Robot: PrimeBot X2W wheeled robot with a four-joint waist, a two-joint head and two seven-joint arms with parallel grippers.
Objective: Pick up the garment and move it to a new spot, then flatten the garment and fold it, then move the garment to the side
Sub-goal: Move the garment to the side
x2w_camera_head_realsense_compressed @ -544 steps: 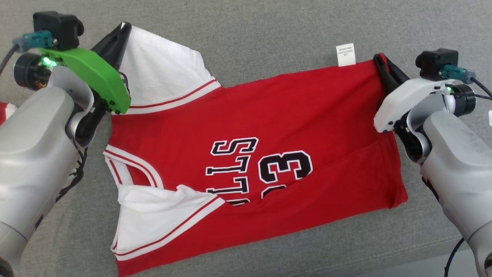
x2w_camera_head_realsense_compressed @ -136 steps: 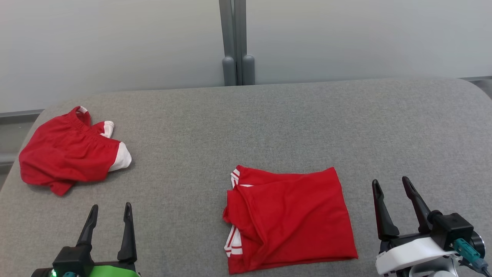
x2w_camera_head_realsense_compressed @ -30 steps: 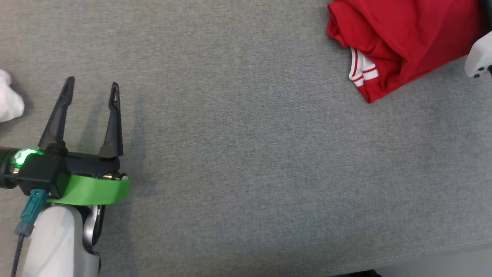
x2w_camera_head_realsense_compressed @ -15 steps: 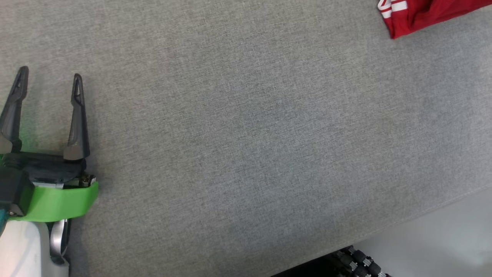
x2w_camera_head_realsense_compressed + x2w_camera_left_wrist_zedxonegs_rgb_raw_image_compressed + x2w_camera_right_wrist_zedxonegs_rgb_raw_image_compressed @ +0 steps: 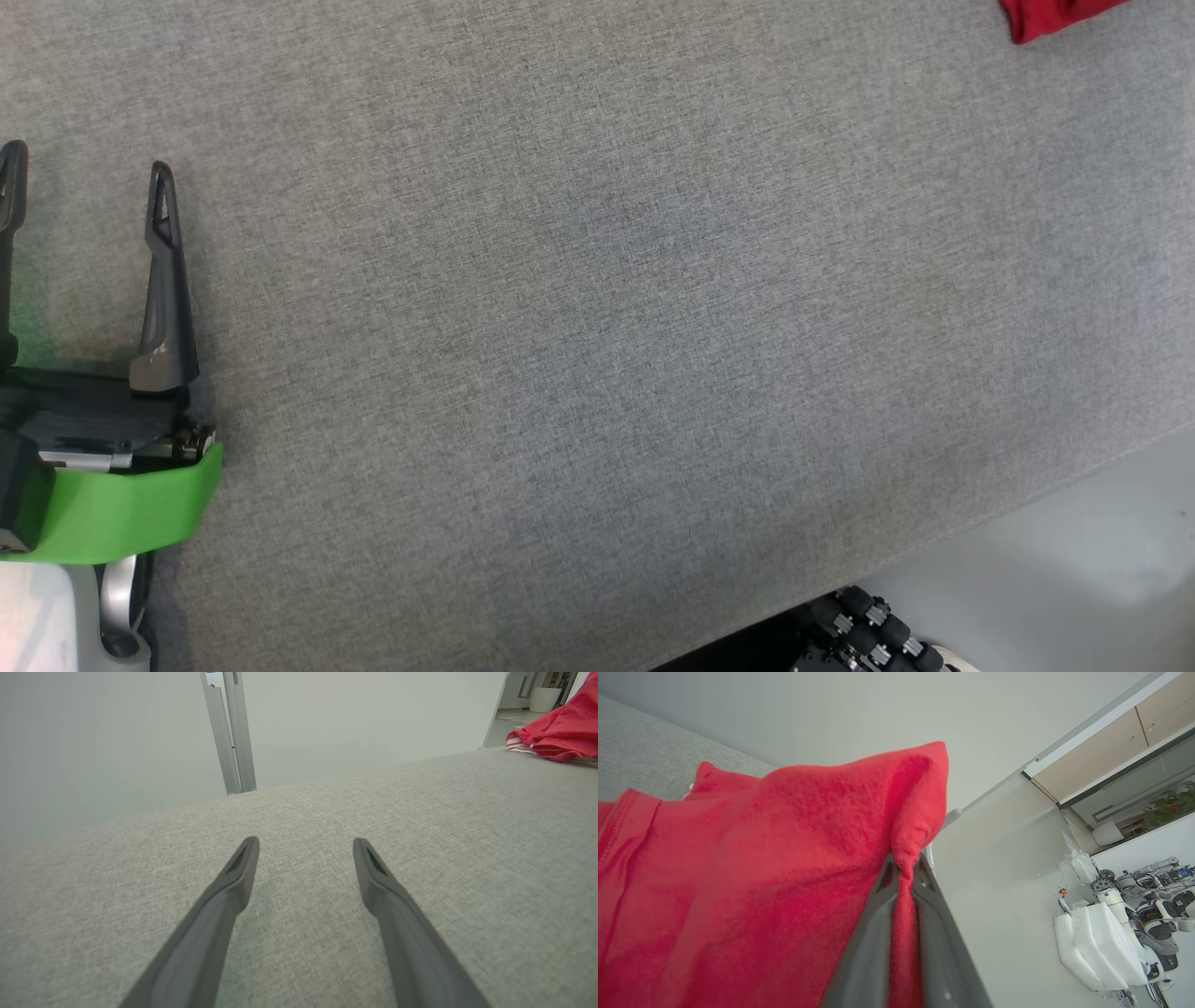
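Right claw [image 5: 906,864]: clenched on a pinched fold of the red garment [image 5: 761,868]. The cloth is squeezed between the two dark fingers [image 5: 866,952] and bunches up above their tips. The rest of the garment spreads to the left of this claw, and its far edge lies over the grey surface [image 5: 644,751]. Beyond the claw is a pale wall. Far off to the claw's right stand white and grey machines [image 5: 1106,947].

Left claw [image 5: 86,166]: released, with its fingers well apart and nothing between them, over bare surface. Far to the right of this claw and ahead of it, a corner of the garment with white striped trim lies on the surface. Past the surface's far edge, ahead of the left claw, a grey metal post [image 5: 233,732] stands between pale wall panels.
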